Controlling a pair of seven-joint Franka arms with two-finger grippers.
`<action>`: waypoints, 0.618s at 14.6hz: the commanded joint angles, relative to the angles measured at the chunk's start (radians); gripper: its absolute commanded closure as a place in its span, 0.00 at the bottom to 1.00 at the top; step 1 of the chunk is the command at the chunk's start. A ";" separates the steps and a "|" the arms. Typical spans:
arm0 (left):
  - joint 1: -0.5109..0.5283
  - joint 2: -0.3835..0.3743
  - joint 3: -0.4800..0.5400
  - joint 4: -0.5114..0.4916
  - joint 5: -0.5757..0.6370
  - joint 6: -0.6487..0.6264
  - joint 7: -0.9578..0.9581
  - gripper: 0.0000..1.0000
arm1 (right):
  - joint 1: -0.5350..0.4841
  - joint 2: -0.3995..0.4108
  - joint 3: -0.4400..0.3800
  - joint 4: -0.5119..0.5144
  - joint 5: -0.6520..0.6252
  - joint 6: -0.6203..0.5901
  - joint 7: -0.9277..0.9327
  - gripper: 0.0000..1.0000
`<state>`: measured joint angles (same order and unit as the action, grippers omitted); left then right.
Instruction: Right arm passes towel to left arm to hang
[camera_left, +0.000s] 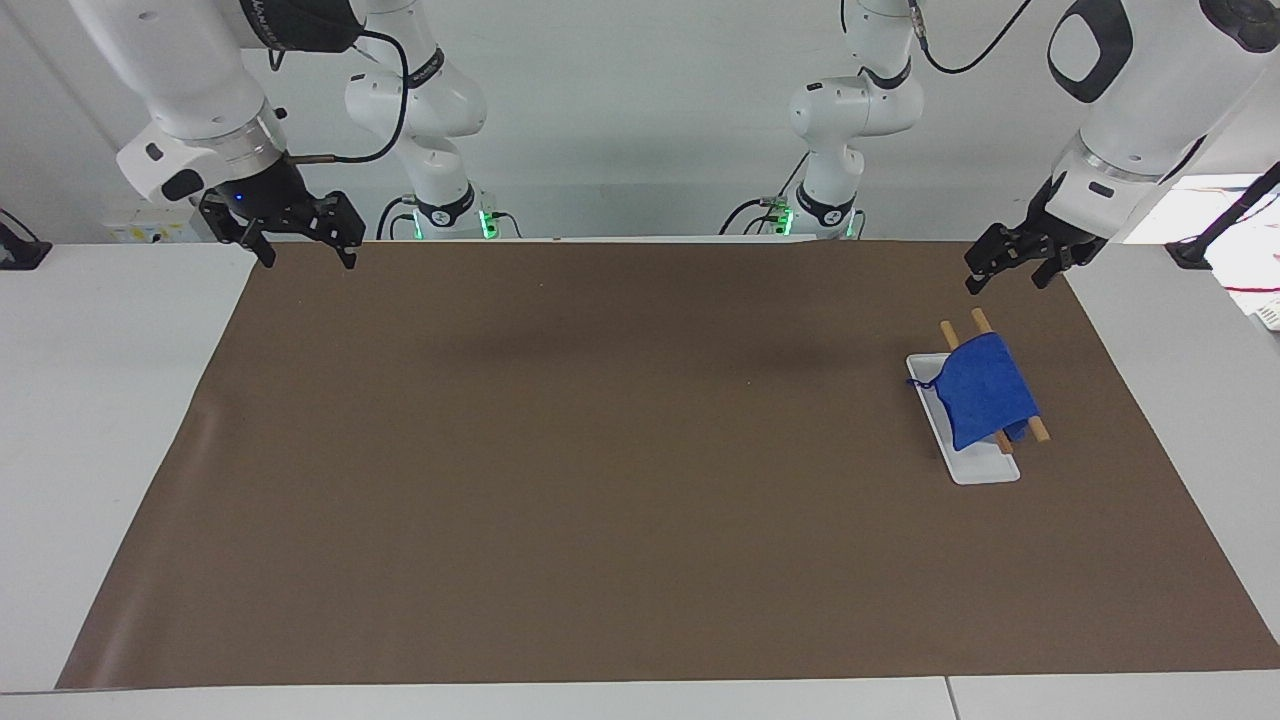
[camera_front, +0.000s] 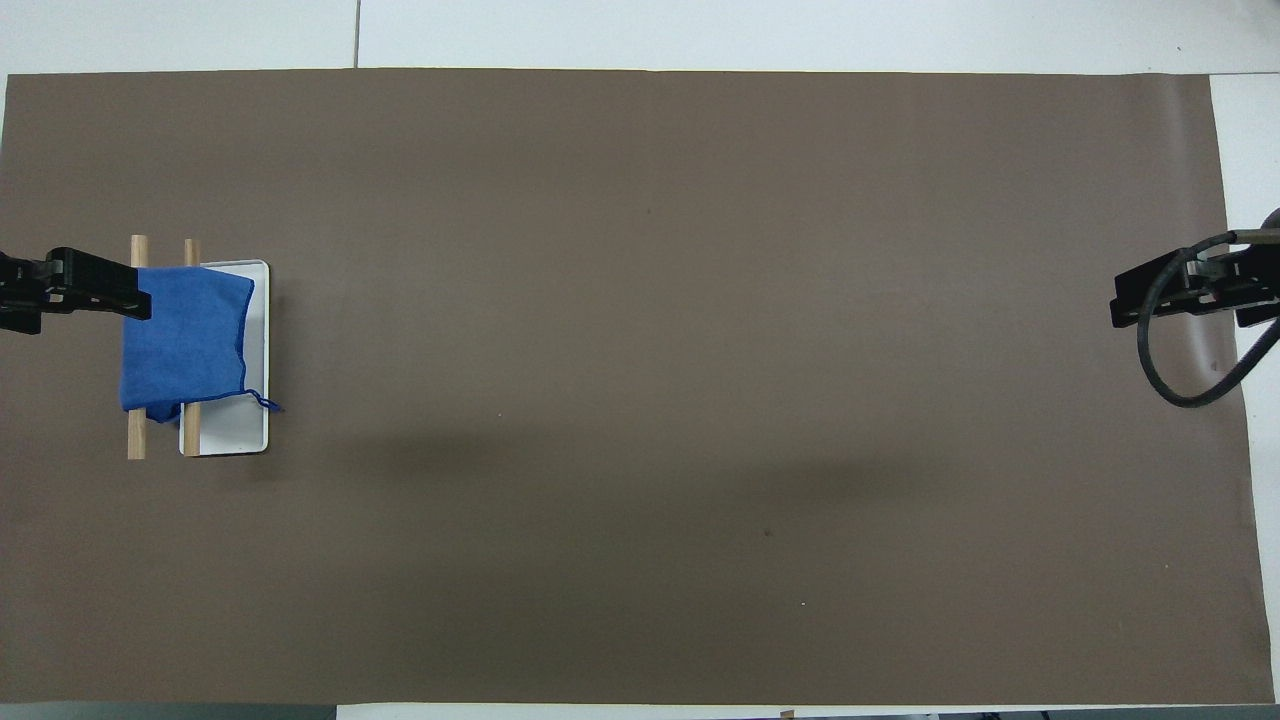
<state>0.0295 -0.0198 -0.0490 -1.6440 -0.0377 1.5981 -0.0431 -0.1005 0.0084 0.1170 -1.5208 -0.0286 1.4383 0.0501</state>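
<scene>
Brown matting (camera_left: 600, 470) is covering most of the white table (camera_left: 110, 400), and both arms are hanging raised over the end nearest the robots. Toward the right arm's end, the right gripper (camera_left: 300, 250) is hovering over the mat's corner nearest the robots, its jaws spread wide around nothing; in the overhead view it (camera_front: 1190, 290) is showing at the mat's edge with a black cable (camera_front: 1180, 370) looping beneath it. Toward the left arm's end, the left gripper (camera_left: 1010, 268) is hanging in the air with its jaws parted and nothing between them, clear of the rack. Farther from the robots than that gripper, the royal-blue towel (camera_left: 982, 392) is lying draped over two wooden dowels (camera_left: 975, 322) that are standing over a white tray (camera_left: 975, 465). The towel's thin loop cord (camera_left: 920, 383) is trailing onto the tray. In the overhead view the left gripper (camera_front: 80, 290) is overlapping the towel's (camera_front: 185, 335) edge.
</scene>
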 joint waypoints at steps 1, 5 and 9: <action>-0.010 -0.026 0.006 -0.036 0.004 0.036 0.023 0.00 | -0.013 -0.016 0.007 -0.024 0.001 0.022 0.008 0.00; -0.010 -0.026 0.003 -0.036 0.027 0.036 0.023 0.00 | -0.013 -0.016 0.007 -0.024 0.001 0.021 0.008 0.00; -0.010 -0.028 0.001 -0.039 0.027 0.037 0.023 0.00 | -0.013 -0.016 0.007 -0.024 0.001 0.021 0.008 0.00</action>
<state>0.0293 -0.0198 -0.0512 -1.6453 -0.0252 1.6124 -0.0318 -0.1005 0.0084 0.1170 -1.5208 -0.0286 1.4383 0.0501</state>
